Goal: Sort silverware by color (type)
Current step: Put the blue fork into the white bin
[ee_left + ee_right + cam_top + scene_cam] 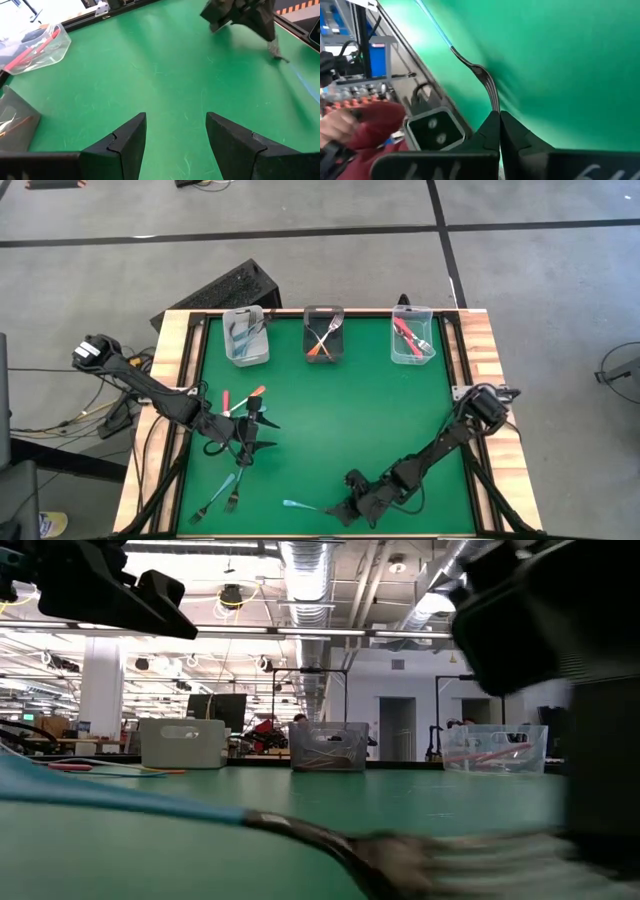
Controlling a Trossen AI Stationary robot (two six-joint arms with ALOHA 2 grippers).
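- The left end effector [250, 442], dark and two-fingered, hangs over the left half of the green bench, its fingers [125, 142] half open with nothing between them.
- The right end effector [345, 508] sits low at the bench's near edge, its fingers [487, 131] pressed together on the metal tines of a light blue-handled fork [303, 505].

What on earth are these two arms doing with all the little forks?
They are sorting forks by handle colour into three bins along the table's far edge. The right gripper, near the front edge, has shut on the tines of a light blue fork that is being lifted off the green mat. The left gripper hovers open over the mat with nothing in it. A few more forks lie loose on the left side.
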